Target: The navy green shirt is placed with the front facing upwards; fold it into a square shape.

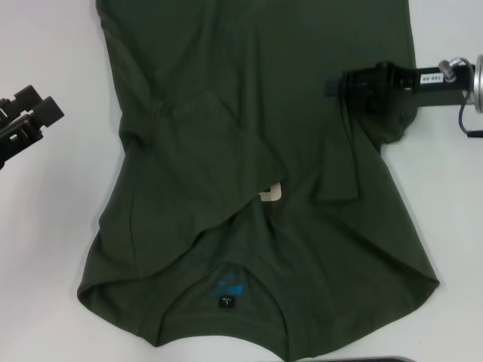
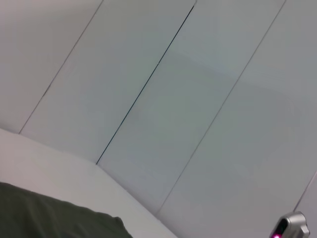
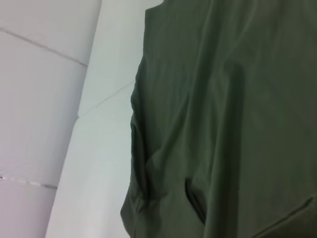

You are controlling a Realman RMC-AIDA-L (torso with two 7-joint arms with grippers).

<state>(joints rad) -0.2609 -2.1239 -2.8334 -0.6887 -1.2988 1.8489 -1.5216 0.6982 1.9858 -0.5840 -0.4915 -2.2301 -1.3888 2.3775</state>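
The navy green shirt (image 1: 249,188) lies on the white desk (image 1: 45,226), collar and black neck tag (image 1: 226,302) nearest, its long axis running near to far. The right gripper (image 1: 336,89) reaches over its right edge, closer than the left gripper (image 1: 26,113), parked off-cloth; neither's fingers can be read.

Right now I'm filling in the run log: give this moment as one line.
shirt: both sides folded inward, collar nearest robot | right gripper: over shirt's right edge | left gripper: off shirt, on left
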